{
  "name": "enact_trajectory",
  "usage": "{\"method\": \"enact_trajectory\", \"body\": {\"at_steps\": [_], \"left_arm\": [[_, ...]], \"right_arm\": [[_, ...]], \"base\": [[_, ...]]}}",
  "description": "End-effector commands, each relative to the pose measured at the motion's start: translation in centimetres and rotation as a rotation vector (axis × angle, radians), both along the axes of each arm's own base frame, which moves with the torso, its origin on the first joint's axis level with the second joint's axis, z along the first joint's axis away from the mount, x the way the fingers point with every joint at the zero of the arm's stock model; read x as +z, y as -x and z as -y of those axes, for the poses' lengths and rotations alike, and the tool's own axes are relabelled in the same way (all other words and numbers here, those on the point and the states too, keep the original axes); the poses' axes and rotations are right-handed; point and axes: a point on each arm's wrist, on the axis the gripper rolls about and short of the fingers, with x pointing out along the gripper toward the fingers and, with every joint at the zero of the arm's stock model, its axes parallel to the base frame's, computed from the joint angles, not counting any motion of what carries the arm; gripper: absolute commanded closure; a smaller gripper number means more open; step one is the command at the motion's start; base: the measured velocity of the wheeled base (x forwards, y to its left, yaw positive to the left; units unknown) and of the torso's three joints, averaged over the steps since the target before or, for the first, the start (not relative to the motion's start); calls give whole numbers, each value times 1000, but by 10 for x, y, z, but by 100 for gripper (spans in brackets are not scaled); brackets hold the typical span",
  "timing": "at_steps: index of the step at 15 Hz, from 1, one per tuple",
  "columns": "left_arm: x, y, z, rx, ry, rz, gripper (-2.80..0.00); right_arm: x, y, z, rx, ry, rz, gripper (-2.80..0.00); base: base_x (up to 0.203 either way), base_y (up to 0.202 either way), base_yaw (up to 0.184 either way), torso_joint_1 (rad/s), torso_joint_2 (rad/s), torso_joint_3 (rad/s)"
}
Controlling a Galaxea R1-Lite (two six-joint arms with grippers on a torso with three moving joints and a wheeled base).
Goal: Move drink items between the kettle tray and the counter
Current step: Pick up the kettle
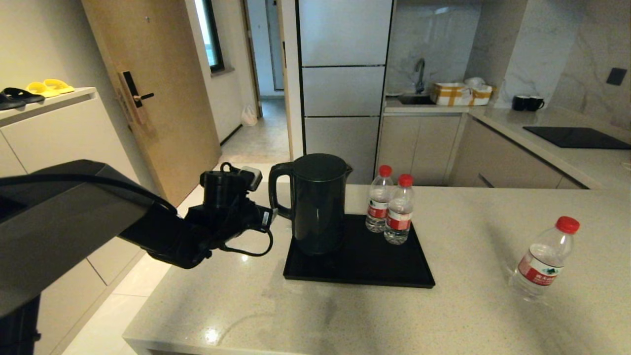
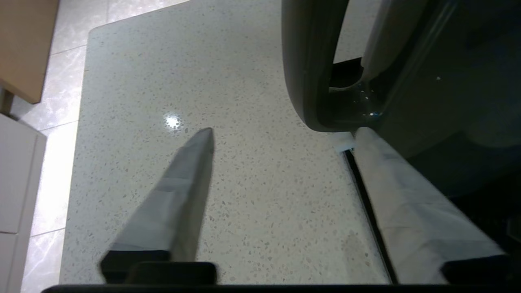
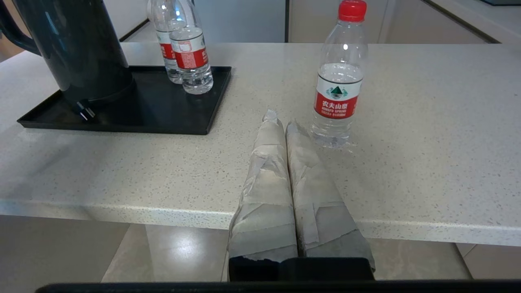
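The matte black kettle point(image 1: 318, 202) stands at the left end of the black kettle tray point(image 1: 365, 268) on the beige counter point(image 1: 305, 315). Two red-capped bottles point(image 1: 378, 199) point(image 1: 399, 209) stand close together at the tray's back right. A third bottle point(image 1: 542, 261) stands on the counter to the right, off the tray. My left gripper point(image 2: 285, 133) is open and empty just left of the kettle. The kettle's loop handle point(image 2: 309, 61) sits just beyond its fingertips, not between them. My right gripper point(image 3: 281, 121) is shut and empty over the counter's front edge, close beside the third bottle point(image 3: 338, 81).
The counter's left edge point(image 1: 148, 305) drops to the tiled floor under my left arm. Behind to the right are a grey worktop with a black hob point(image 1: 577, 137), two black mugs point(image 1: 527, 102) and a sink tap point(image 1: 419, 74).
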Motion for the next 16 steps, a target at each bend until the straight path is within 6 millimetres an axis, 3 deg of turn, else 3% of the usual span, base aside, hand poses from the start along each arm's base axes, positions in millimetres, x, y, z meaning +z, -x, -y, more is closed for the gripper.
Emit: {"method": "enact_trajectory", "body": {"at_steps": [1, 7, 16], "left_arm": [[-2, 0, 3, 1, 1, 11, -280], [-20, -17, 14, 5, 19, 157, -280], [-27, -45, 23, 77, 23, 236, -280]], "right_arm": [[0, 0, 0, 0, 0, -1, 0], [0, 0, 0, 0, 0, -1, 0], [0, 0, 0, 0, 0, -1, 0]], "base": [[0, 0, 0, 0, 0, 0], [0, 0, 0, 0, 0, 0], [0, 0, 0, 0, 0, 0]]}}
